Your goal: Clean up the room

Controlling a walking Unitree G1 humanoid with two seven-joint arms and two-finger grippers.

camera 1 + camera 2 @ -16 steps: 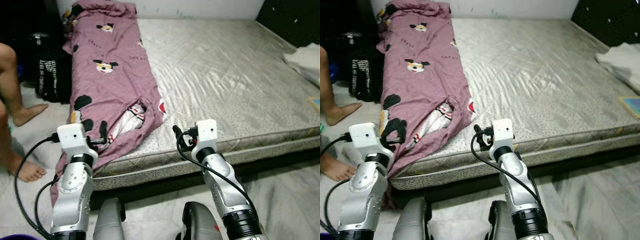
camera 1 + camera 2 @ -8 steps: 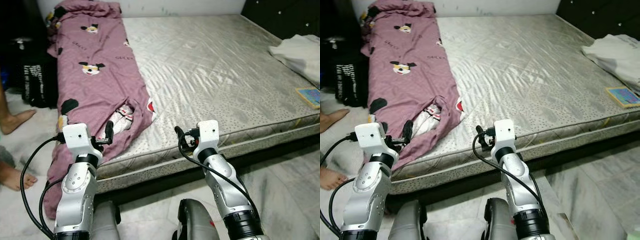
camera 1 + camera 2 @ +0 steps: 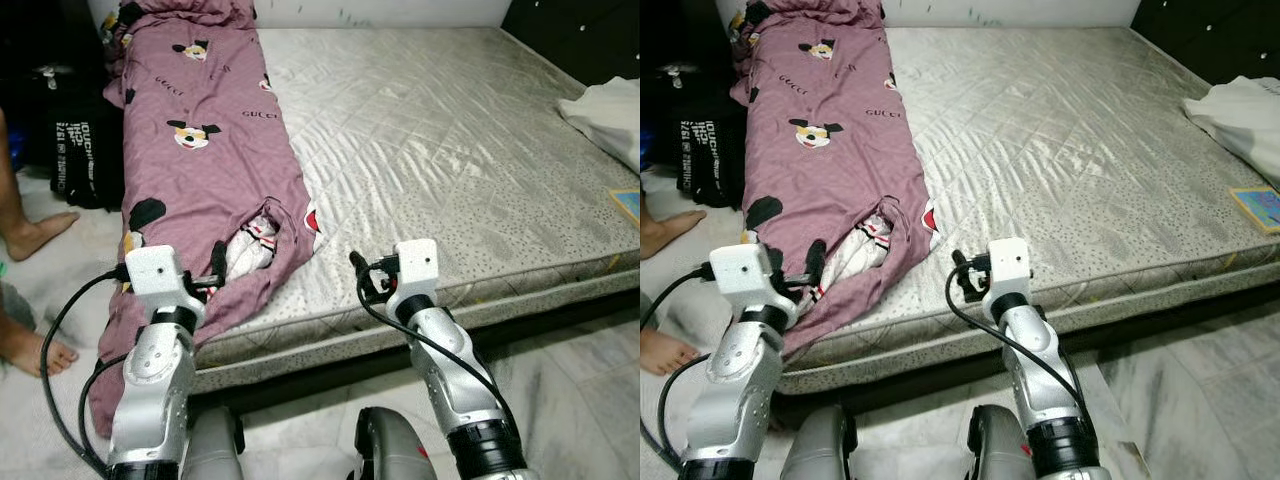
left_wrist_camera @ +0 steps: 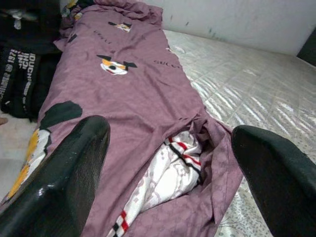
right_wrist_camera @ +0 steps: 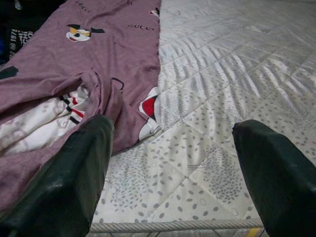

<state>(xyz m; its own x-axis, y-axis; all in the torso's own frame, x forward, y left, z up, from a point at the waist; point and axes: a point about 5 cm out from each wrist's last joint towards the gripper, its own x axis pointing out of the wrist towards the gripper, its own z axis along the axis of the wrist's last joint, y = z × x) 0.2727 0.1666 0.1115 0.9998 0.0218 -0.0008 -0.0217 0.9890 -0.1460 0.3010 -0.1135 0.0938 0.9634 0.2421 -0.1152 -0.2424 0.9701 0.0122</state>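
A: Purple cloth, the cover [image 3: 215,175], is lying along the left side of the mattress [image 3: 450,160], one end spilling over the near edge toward the floor [image 3: 580,370]. A white striped lining [image 4: 170,180] is showing through a gap in it.

B: And the arms?

A: The left gripper [image 4: 170,163] is hovering just before that gap, its jaws spread wide with nothing between them. The right gripper [image 5: 170,148] is hanging over the bare mattress near the cover's edge, jaws also spread and empty.

B: What is worrying you?

A: The cover is limp and layered. If the left jaws are closing on the top fold alone, I judge the lining could slide out or the cloth could bunch. Pulling might also drag the hanging end onto the floor.

B: Anything else nearby?

A: A person's feet [image 3: 35,235] are standing close on the left beside a black bag [image 3: 85,150], so a wide swing there could be risky. White cloth [image 3: 610,115] and a book [image 3: 628,203] are sitting well apart at the right.
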